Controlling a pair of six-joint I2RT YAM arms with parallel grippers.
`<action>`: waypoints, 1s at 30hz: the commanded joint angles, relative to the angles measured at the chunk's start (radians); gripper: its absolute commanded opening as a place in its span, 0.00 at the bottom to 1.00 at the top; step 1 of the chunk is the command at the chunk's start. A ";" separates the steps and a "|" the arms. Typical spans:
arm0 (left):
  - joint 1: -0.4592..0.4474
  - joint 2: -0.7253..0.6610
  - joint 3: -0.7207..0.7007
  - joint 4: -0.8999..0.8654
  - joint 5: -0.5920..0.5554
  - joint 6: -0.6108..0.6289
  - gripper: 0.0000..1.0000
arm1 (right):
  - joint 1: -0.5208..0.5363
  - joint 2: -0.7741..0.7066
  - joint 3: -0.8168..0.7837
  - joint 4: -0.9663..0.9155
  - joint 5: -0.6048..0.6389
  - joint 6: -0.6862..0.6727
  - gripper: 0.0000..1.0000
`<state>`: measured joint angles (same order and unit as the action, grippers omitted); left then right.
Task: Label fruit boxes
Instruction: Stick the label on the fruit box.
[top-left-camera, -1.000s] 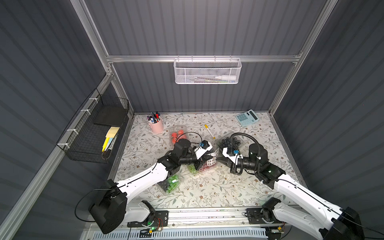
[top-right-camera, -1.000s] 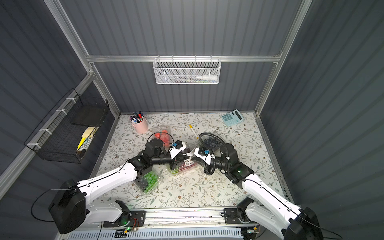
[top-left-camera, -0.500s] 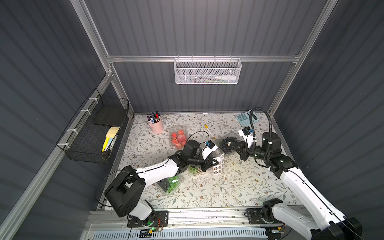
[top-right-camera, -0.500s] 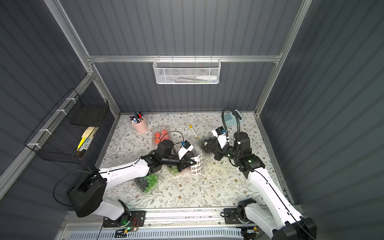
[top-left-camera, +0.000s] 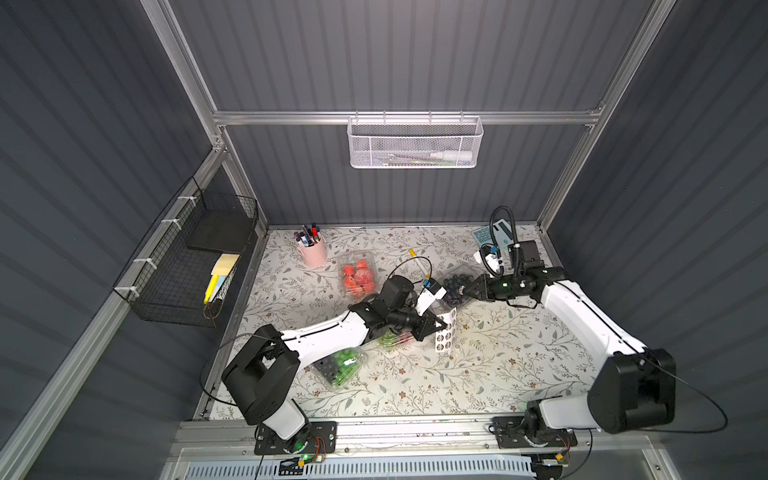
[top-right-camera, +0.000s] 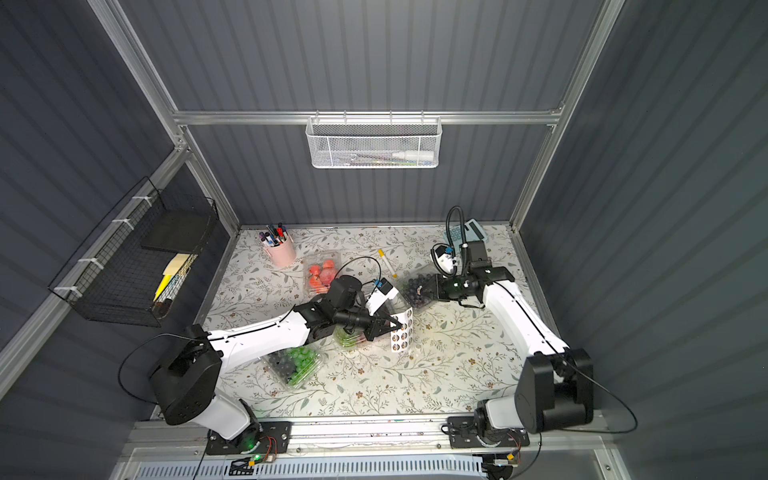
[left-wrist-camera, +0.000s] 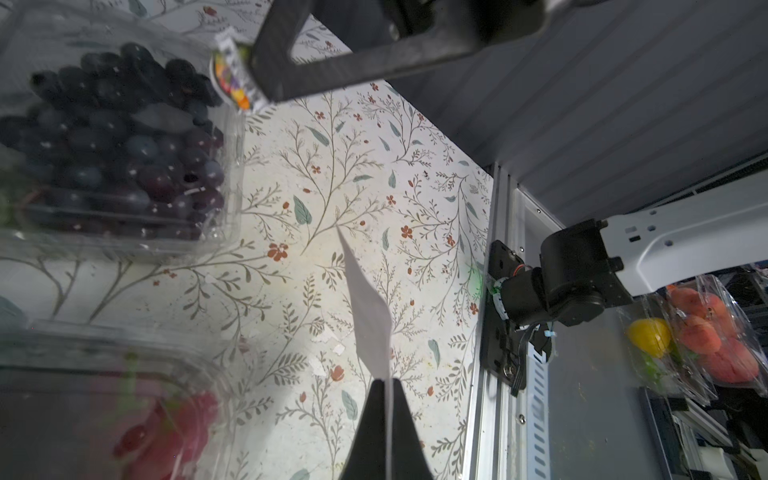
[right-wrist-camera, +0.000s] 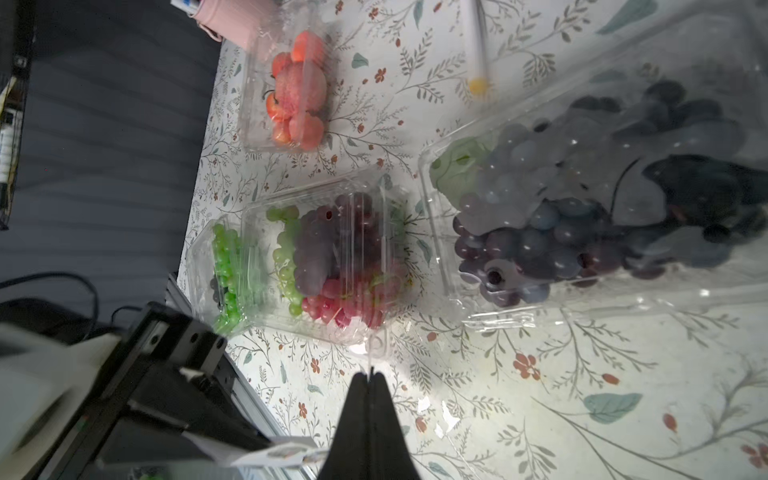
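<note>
On the left of the table (top-left-camera: 519, 365), the green-and-black grape punnet (top-left-camera: 337, 368) lies partly under the left arm, with the peach punnet (top-left-camera: 357, 277) farther back. A sweep of that arm could shove the grapes. Mid-table, the left end effector (top-left-camera: 433, 327) is clenched on the sticker sheet (top-left-camera: 444, 336), held on edge just beside the green-and-red grape punnet (top-left-camera: 392, 340). The limp sheet could sag or slip from so thin a pinch. To the right, the right end effector (left-wrist-camera: 255, 72) pinches a peeled sticker (left-wrist-camera: 232, 79) at the rim of the dark grape punnet (left-wrist-camera: 116, 145). We judge the sticker may fold, cling to the fingertip or land off the lid, and pressing may skid the light punnet.
</note>
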<state>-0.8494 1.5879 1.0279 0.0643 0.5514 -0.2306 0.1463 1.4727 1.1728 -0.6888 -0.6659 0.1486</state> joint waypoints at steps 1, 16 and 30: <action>0.046 0.024 0.088 -0.088 -0.012 0.010 0.00 | -0.004 0.115 0.158 -0.249 0.015 -0.034 0.00; 0.291 0.021 0.190 -0.181 -0.028 0.075 0.00 | 0.036 0.453 0.436 -0.386 0.026 -0.047 0.00; 0.374 0.007 0.179 -0.166 0.000 0.085 0.00 | 0.042 0.634 0.609 -0.442 0.062 -0.029 0.00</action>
<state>-0.4801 1.6062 1.1904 -0.0937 0.5350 -0.1677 0.1879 2.0846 1.7435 -1.0840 -0.6147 0.1154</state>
